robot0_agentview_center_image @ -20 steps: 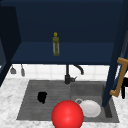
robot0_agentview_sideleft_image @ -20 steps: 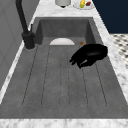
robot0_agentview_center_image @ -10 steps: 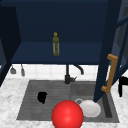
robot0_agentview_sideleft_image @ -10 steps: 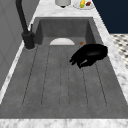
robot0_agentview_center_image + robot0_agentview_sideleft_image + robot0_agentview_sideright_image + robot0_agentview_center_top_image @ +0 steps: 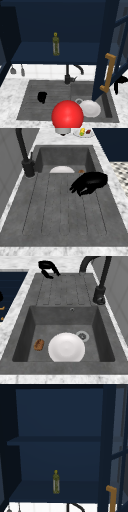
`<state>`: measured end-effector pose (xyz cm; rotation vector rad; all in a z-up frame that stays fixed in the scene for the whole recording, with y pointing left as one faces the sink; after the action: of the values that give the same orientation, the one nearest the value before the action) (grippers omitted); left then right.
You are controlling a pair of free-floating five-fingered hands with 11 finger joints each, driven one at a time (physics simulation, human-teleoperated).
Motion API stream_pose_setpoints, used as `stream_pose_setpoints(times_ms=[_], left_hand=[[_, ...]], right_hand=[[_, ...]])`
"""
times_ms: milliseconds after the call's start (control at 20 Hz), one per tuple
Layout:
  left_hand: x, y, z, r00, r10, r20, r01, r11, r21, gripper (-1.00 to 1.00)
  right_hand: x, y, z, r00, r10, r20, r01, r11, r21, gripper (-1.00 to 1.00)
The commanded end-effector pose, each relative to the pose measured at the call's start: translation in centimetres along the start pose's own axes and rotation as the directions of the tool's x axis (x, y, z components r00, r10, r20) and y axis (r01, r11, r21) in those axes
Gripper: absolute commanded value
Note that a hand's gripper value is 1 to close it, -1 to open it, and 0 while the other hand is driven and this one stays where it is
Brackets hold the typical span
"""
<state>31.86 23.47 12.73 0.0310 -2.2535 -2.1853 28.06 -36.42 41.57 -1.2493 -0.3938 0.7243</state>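
The wall cabinet (image 5: 60,416) is the biggest thing here, dark blue and open-fronted, and its tall door (image 5: 105,37) hangs swung out over the right end of the sink. I judge that door to be stiff and fairly heavy, turning only on its hinges. Its flat faces look too smooth and broad to grip, so the place to take it is the handle. Below runs a pale marbled counter (image 5: 10,100) with a grey sink basin (image 5: 62,317) set in it and a ribbed drainboard (image 5: 50,208) on the left. A red ball (image 5: 67,115) floats close to the camera in the front view. A white plate (image 5: 66,347) lies on the basin floor, and the black faucet (image 5: 23,150) stands at the back. The door's wooden handle (image 5: 108,72) is a slim upright bar, rigid and easy to wrap. My right hand (image 5: 121,82) hovers just beside it, on the door's far side, and I cannot tell how far open it is. My left hand (image 5: 42,97) hangs over the drainboard, relaxed and holding nothing. A small green bottle (image 5: 56,45) stands on the bottom shelf, and a brown scrap (image 5: 39,344) lies near the plate.
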Motion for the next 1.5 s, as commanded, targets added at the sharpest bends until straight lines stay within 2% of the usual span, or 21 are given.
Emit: stream_pose_setpoints(times_ms=[0, 100, 200, 250, 300, 400, 500, 750, 850, 900, 950, 1050, 1100, 1150, 1200, 1250, 1450], left_hand=[[0.0, 0.0, 0.0, 1.0, 0.0, 0.0, 0.0, 1.0, 0.0, 0.0], [0.0, 0.0, 0.0, 1.0, 0.0, 0.0, 0.0, 1.0, 0.0, 0.0], [0.0, 0.0, 0.0, 1.0, 0.0, 0.0, 0.0, 1.0, 0.0, 0.0], [0.0, 0.0, 0.0, 1.0, 0.0, 0.0, 0.0, 1.0, 0.0, 0.0], [0.0, 0.0, 0.0, 1.0, 0.0, 0.0, 0.0, 1.0, 0.0, 0.0], [0.0, 0.0, 0.0, 1.0, 0.0, 0.0, 0.0, 1.0, 0.0, 0.0], [0.0, 0.0, 0.0, 1.0, 0.0, 0.0, 0.0, 1.0, 0.0, 0.0], [0.0, 0.0, 0.0, 1.0, 0.0, 0.0, 0.0, 1.0, 0.0, 0.0], [0.0, 0.0, 0.0, 1.0, 0.0, 0.0, 0.0, 1.0, 0.0, 0.0], [0.0, 0.0, 0.0, 1.0, 0.0, 0.0, 0.0, 1.0, 0.0, 0.0], [0.0, 0.0, 0.0, 1.0, 0.0, 0.0, 0.0, 1.0, 0.0, 0.0], [0.0, 0.0, 0.0, 1.0, 0.0, 0.0, 0.0, 1.0, 0.0, 0.0], [0.0, 0.0, 0.0, 1.0, 0.0, 0.0, 0.0, 1.0, 0.0, 0.0], [0.0, 0.0, 0.0, 1.0, 0.0, 0.0, 0.0, 1.0, 0.0, 0.0], [0.0, 0.0, 0.0, 1.0, 0.0, 0.0, 0.0, 1.0, 0.0, 0.0], [0.0, 0.0, 0.0, 1.0, 0.0, 0.0, 0.0, 1.0, 0.0, 0.0], [0.0, 0.0, 0.0, 1.0, 0.0, 0.0, 0.0, 1.0, 0.0, 0.0]], right_hand=[[2.1, -0.4, -0.4, 0.997, -0.026, -0.077, 0.024, 0.999, -0.028, -1.0], [3.4, -1.4, -0.1, 0.995, -0.035, -0.089, 0.031, 0.998, -0.051, -1.0], [2.6, -1.5, 0.9, 0.998, -0.042, -0.048, 0.039, 0.997, -0.06, -1.0], [0.8, -1.6, 1.1, 0.996, -0.081, -0.022, 0.079, 0.994, -0.078, -1.0], [0.3, -1.6, 0.8, 0.994, -0.107, 0.001, 0.107, 0.99, -0.096, -1.0], [-0.6, -1.3, -0.1, 0.991, -0.127, 0.038, 0.131, 0.981, -0.143, -1.0], [-1.4, -1.4, -0.6, 0.987, -0.146, 0.061, 0.154, 0.976, -0.156, -1.0], [-2.9, -0.6, -1.6, 0.975, -0.202, 0.097, 0.218, 0.953, -0.211, -1.0], [-3.4, 0.7, -3.0, 0.973, -0.21, 0.091, 0.223, 0.959, -0.175, -1.0], [-2.5, 1.7, -3.2, 0.976, -0.197, 0.092, 0.211, 0.96, -0.181, -1.0], [-1.7, 2.7, -3.5, 0.981, -0.171, 0.088, 0.185, 0.962, -0.201, -1.0], [-1.9, 3.8, -3.8, 0.989, -0.133, 0.059, 0.143, 0.963, -0.227, -1.0], [-1.9, 4.4, -3.7, 0.994, -0.101, 0.041, 0.108, 0.962, -0.251, -1.0], [-2.0, 5.0, -4.0, 0.995, -0.097, 0.035, 0.103, 0.957, -0.273, -1.0], [-2.1, 5.8, -4.3, 0.995, -0.096, 0.032, 0.101, 0.956, -0.275, -1.0], [-2.2, 6.4, -5.2, 0.992, -0.121, 0.033, 0.125, 0.959, -0.253, -1.0], [-5.6, 7.0, -6.7, 0.982, -0.173, 0.08, 0.186, 0.961, -0.202, -1.0]])
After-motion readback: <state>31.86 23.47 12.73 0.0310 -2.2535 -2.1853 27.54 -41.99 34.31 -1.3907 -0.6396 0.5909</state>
